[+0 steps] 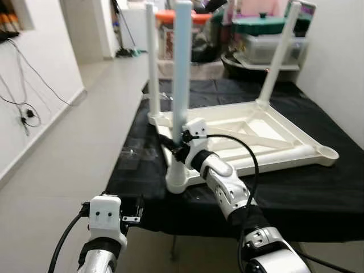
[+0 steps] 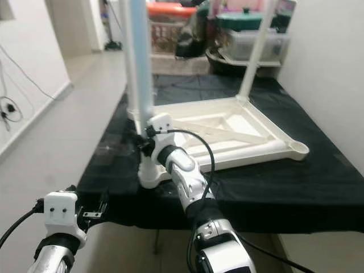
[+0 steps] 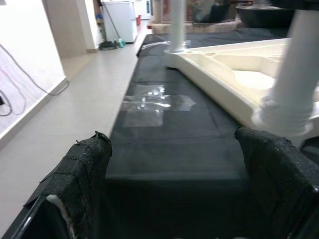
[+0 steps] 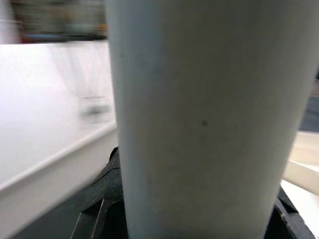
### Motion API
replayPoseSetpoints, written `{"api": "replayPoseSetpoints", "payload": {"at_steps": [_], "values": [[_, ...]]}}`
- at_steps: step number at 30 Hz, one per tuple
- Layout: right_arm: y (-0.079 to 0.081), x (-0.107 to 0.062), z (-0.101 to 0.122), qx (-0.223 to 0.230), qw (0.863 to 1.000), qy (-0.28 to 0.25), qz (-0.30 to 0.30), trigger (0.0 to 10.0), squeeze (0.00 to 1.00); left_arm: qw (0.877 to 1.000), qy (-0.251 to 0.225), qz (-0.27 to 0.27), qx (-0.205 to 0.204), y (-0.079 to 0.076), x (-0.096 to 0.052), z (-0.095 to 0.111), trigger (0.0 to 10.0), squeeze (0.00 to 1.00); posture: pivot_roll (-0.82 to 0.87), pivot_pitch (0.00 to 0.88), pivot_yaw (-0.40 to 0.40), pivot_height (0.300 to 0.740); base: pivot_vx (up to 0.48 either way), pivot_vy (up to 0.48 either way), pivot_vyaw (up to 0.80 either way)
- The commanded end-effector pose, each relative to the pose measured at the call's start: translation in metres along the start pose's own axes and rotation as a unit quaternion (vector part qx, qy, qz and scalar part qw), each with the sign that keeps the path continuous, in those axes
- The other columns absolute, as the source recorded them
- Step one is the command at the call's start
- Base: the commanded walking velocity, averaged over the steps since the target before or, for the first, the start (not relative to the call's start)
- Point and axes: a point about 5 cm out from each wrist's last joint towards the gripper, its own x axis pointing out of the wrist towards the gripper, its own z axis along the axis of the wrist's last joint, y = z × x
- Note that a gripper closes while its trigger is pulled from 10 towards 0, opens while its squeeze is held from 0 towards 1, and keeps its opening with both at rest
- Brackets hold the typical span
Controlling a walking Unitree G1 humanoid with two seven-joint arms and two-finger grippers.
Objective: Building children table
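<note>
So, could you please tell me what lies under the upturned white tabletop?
A black cloth lies beneath the tabletop, draping its support; whatever carries the cloth is covered.

I've got the white kids' table (image 1: 250, 136) flipped upside down on the black-covered desk (image 1: 318, 193), three legs (image 1: 182, 68) standing up.

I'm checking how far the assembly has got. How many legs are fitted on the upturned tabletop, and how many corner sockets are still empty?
Fitted legs: 3: near, far left, far right
Empty sockets: 1
Total corners: 4
</note>
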Motion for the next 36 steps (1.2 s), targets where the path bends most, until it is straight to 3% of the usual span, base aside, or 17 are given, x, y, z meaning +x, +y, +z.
{"api": "replayPoseSetpoints", "payload": {"at_steps": [1,4,7,9,12,14,18,19,21,23,28,29,31,33,34,35,36], "values": [[-0.030,-0.011,-0.017,-0.011,0.994,0.037,-0.099,0.0,0.00,1.000,-0.001,0.003,0.006,0.002,0.000,0.001,10.0,0.00,0.02,0.020,-0.032,0.740,0.000,0.000,0.00],[-0.031,-0.009,-0.015,-0.015,0.987,0.042,-0.155,0.0,0.00,1.000,-0.001,0.003,0.008,0.002,0.000,0.001,10.0,0.00,0.02,0.020,-0.032,0.740,0.000,0.000,0.00],[-0.027,-0.003,-0.006,0.011,0.954,0.042,-0.296,0.0,0.00,1.000,-0.004,0.002,0.007,0.001,0.002,0.003,10.0,0.00,0.03,0.020,-0.035,0.740,0.000,0.000,0.00],[-0.027,-0.003,-0.006,0.011,0.954,0.042,-0.296,0.0,0.00,1.000,-0.004,0.002,0.007,0.001,0.002,0.003,10.0,0.00,0.03,0.020,-0.035,0.740,0.000,0.000,0.00],[-0.015,0.005,-0.004,0.069,0.915,0.081,-0.388,0.0,0.00,1.000,-0.009,0.003,0.005,0.000,0.003,0.006,10.0,0.00,0.03,0.020,-0.038,0.740,0.000,0.000,0.00],[-0.005,0.009,0.001,0.083,0.903,0.085,-0.413,0.0,0.00,1.000,-0.013,-0.002,-0.001,-0.003,0.004,0.007,10.0,0.00,0.03,0.020,-0.038,0.740,0.000,0.000,0.00],[0.001,0.011,0.005,0.088,0.902,0.081,-0.415,0.0,0.00,1.000,-0.019,-0.013,-0.012,-0.008,0.004,0.010,10.0,0.00,0.04,0.023,-0.037,0.740,0.000,0.000,0.00],[0.007,0.011,0.006,0.086,0.902,0.080,-0.415,0.0,0.00,0.997,-0.027,-0.058,-0.041,-0.019,0.002,0.015,10.0,0.00,0.03,0.024,-0.035,0.740,0.000,0.000,0.00],[0.007,0.011,0.006,0.086,0.902,0.080,-0.415,0.0,0.00,0.997,-0.027,-0.058,-0.041,-0.019,0.002,0.015,10.0,0.00,0.03,0.024,-0.035,0.740,0.000,0.000,0.00],[0.008,0.009,0.004,0.075,0.903,0.079,-0.415,0.0,0.00,0.989,-0.034,-0.126,-0.071,-0.035,-0.003,0.021,10.0,0.00,0.03,0.024,-0.032,0.740,0.000,0.000,0.00],[0.008,0.009,0.003,0.069,0.904,0.079,-0.414,0.0,0.00,0.978,-0.039,-0.187,-0.087,-0.050,-0.008,0.026,10.0,0.00,0.03,0.020,-0.031,0.740,0.000,0.000,0.00],[0.009,0.010,0.002,0.071,0.908,0.078,-0.405,10.0,0.00,0.971,-0.038,-0.217,-0.091,-0.058,-0.011,0.027,10.0,0.00,0.03,0.018,-0.029,0.740,0.000,0.000,0.00],[0.013,0.015,0.004,0.052,0.928,0.067,-0.363,10.0,0.00,0.961,-0.034,-0.255,-0.099,-0.067,-0.016,0.028,10.0,0.00,0.03,0.013,-0.024,0.740,0.000,0.000,0.00],[0.013,0.015,0.004,0.052,0.928,0.067,-0.363,10.0,0.00,0.961,-0.034,-0.255,-0.099,-0.067,-0.016,0.028,10.0,0.00,0.03,0.013,-0.024,0.740,0.000,0.000,0.00],[0.014,0.016,0.004,0.055,0.931,0.067,-0.354,10.0,0.78,0.960,-0.032,-0.260,-0.097,-0.068,-0.016,0.027,10.0,0.00,0.03,0.007,-0.022,0.740,0.000,0.000,0.00],[0.014,0.016,0.004,0.055,0.931,0.067,-0.354,10.0,0.78,0.960,-0.032,-0.260,-0.097,-0.068,-0.016,0.027,10.0,0.00,0.03,0.007,-0.022,0.740,0.000,0.000,0.00],[0.014,0.016,0.003,0.053,0.935,0.064,-0.344,10.0,1.00,0.960,-0.031,-0.260,-0.095,-0.068,-0.016,0.026,10.0,0.00,0.03,0.005,-0.021,0.740,0.000,0.000,0.00]]}}
